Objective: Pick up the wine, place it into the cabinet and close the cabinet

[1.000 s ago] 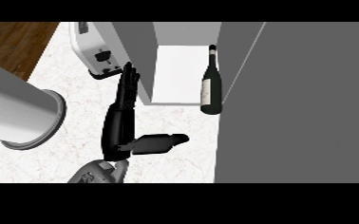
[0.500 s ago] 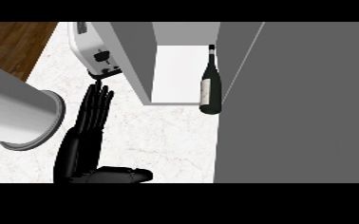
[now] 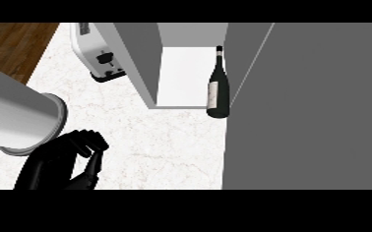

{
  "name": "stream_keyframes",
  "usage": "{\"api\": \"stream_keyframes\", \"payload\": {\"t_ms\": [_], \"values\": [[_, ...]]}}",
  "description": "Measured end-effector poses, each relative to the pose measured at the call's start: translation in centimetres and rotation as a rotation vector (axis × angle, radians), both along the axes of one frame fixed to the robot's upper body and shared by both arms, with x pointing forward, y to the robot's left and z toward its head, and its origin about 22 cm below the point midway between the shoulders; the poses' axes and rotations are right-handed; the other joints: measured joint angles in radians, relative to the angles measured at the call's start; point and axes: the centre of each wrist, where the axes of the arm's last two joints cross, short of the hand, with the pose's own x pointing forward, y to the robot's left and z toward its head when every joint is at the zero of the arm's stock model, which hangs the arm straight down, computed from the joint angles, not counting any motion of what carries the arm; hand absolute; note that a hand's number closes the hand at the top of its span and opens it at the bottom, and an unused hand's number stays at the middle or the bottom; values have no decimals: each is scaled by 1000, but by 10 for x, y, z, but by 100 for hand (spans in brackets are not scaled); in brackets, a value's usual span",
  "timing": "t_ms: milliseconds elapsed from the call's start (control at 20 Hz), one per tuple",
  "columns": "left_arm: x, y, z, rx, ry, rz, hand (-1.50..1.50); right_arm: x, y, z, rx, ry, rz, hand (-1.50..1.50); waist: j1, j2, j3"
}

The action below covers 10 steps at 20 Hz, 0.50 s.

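A black hand [image 3: 65,159] drops back to the lower left of the marble counter [image 3: 167,142], its fingers now curled in on themselves and holding nothing, where half a second ago they stretched straight toward the toaster [image 3: 102,54]. A second ago the same arm reached up along the cabinet's [image 3: 141,59] left wall. It enters at the view's left, so it appears to be the robot's left hand, though the forearm is cut off at the edge; the right hand is nowhere in view.

The wine [image 3: 218,86] lies on its side at the right of the open compartment, neck pointing inward, its base overhanging the front lip of the white shelf and close against the large grey door [image 3: 298,108]. It has not shifted across the three moments. The placing therefore looks done or nearly so, and closing the door is judged the step that remains; the protruding base could foul the door.

The bottle is dark, glossy glass with a pale label round its body. The cabinet is flat, matte grey panelling with a bright white floor. The counter is pale veined stone beside brown wood flooring [image 3: 25,44]. The toaster is boxy white with a dark base, and a smooth grey cylinder [image 3: 25,123] stands at far left.
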Motion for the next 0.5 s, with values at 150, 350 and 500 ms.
{"api": "stream_keyframes", "payload": {"t_ms": [150, 350, 500], "values": [[-1, 15, 5, 2, -2, -6, 150, 0, -2, 2, -15, -13, 14, 150, 0, 2, 1], [-5, 29, 7, 0, -6, -13, 150, 4, 8, 2, 4, 0, 49, 150, 5, 3, 1], [-7, 43, 6, 5, -11, -13, 150, 7, 17, 3, 16, 5, 112, 150, 9, 3, 0]]}}
